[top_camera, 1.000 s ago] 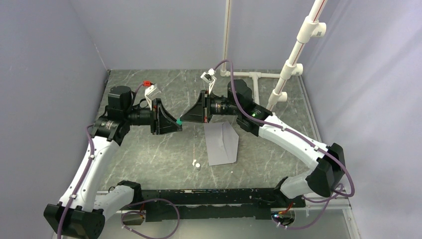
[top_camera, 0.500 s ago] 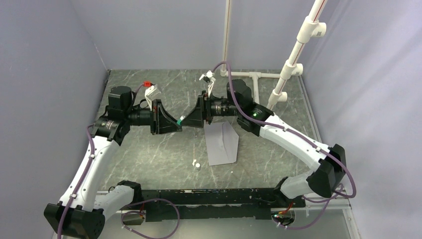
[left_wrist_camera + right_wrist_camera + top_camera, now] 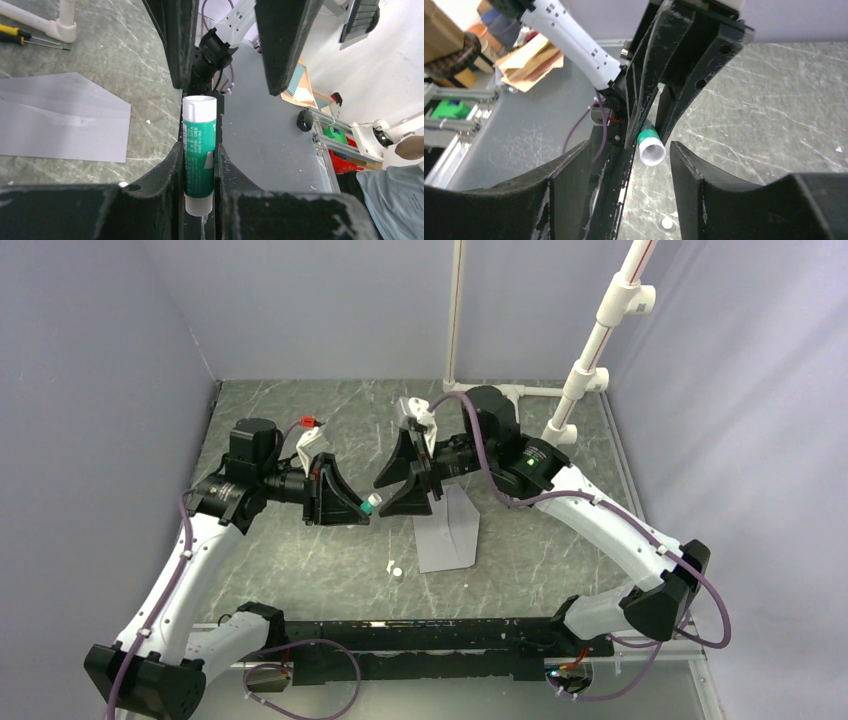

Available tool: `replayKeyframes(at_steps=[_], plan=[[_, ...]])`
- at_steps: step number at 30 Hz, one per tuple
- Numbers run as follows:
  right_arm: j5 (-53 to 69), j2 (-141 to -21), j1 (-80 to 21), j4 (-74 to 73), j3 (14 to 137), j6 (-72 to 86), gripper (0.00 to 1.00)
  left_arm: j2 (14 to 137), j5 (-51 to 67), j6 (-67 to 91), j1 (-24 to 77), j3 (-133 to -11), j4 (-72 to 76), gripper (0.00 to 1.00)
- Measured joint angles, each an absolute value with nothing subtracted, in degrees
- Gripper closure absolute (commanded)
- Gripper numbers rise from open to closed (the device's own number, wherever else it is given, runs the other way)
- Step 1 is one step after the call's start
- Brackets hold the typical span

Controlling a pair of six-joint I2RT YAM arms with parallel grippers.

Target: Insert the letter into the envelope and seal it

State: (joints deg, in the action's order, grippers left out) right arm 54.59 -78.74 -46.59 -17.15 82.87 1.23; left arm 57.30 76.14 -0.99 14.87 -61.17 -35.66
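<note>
My left gripper is shut on a green glue stick with a white open end, held level above the table. It fills the left wrist view between my fingers. My right gripper is open, its fingers spread on either side of the stick's end without touching it; the stick shows between them. The grey envelope lies flat on the table under the right gripper, and also shows in the left wrist view. The tan letter is out of view.
A small white cap lies on the table just left of the envelope's front corner and shows in the right wrist view. A white pipe stand rises at the back right. A yellow-black screwdriver lies near its base.
My right gripper has opened wide and drawn back a little from the glue stick's end. My left gripper has shifted slightly toward the table's front edge with the stick.
</note>
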Motion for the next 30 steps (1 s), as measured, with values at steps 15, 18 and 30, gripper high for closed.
replayKeyframes(at_steps=[15,18,30], plan=[[60.1,-81.7,-48.8,-26.0,85.1,-16.8,0.48,61.3,78.8,-7.3,17.0,-61.8,-42.7,0.97],[60.0,-82.0,-48.9,-26.1,85.1,-17.2,0.48,61.3,78.8,-7.9,17.1,-61.8,-43.0,0.98],[58.4,-82.2,-48.9,-27.9,85.1,-18.4,0.72,60.8,81.3,-11.8,17.1,-62.6,-45.4,0.98]])
